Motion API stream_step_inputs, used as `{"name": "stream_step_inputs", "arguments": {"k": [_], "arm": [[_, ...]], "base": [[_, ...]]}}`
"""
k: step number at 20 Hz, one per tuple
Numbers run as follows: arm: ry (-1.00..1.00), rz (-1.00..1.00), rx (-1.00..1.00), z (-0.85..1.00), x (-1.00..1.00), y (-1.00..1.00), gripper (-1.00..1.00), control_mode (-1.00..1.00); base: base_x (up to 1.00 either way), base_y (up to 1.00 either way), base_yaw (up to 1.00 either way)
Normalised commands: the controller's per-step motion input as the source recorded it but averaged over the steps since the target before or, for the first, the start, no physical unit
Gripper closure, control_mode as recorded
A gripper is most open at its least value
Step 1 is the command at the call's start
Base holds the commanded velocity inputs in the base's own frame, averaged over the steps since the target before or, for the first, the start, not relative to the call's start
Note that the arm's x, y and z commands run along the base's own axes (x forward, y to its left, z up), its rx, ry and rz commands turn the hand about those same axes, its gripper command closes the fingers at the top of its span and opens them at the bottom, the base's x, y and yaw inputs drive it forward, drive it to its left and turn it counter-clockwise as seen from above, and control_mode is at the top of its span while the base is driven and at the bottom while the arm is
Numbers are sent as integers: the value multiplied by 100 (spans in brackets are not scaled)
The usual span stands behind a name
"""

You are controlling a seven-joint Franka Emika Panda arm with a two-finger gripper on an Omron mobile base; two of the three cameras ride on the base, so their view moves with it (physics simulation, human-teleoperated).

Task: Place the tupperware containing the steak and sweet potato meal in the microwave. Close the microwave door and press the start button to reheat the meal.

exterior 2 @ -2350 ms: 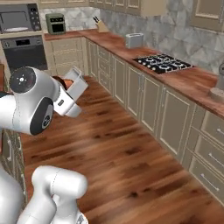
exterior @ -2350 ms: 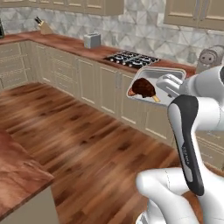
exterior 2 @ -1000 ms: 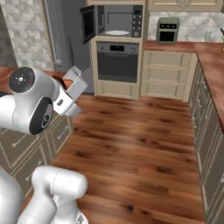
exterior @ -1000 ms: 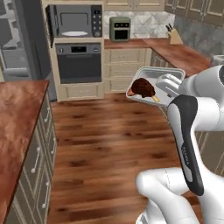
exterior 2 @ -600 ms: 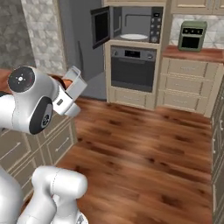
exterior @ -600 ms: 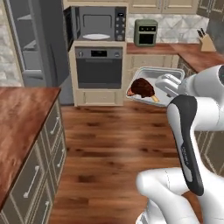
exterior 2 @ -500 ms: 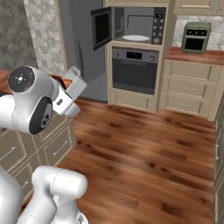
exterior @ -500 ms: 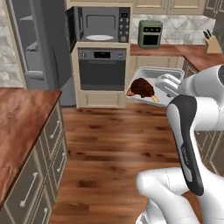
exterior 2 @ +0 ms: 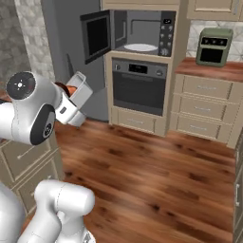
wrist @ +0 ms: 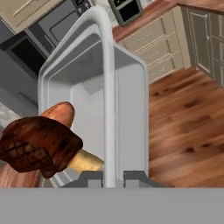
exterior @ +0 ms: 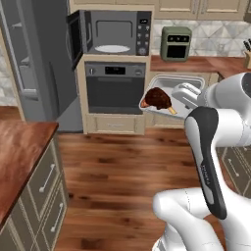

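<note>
The hand [wrist: 113,176] is clamped on the near rim of the tupperware [exterior: 182,95], carrying it in mid-air above the wooden floor [exterior: 117,181]. The steak [exterior: 158,98] and the sweet potato [wrist: 59,114] sit touching inside the tray. Ahead, the microwave [exterior: 115,32] stands in the cabinet wall, and the microwave door [exterior 2: 96,36] hangs swung open to the left.

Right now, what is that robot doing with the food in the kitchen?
The robot's gripper is pinched on the rim of the tupperware, holding it up in the air. Inside are the steak and the sweet potato. Across the wooden floor is the microwave, built in above the oven. The microwave door is swung open, and a white plate sits inside.
</note>
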Motion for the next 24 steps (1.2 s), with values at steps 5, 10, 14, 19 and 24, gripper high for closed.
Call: {"name": "stream_step_inputs", "arguments": {"k": [5,10,14,19,24], "arm": [[0,0,0,0,0,0,100,100],[0,0,0,0,0,0,100,100],[0,0,0,0,0,0,100,100],[0,0,0,0,0,0,100,100],[0,0,0,0,0,0,100,100]], "base": [[100,-25,-6],[100,-13,-7],[100,0,-6],[100,1,-3],[100,11,-4]]}}
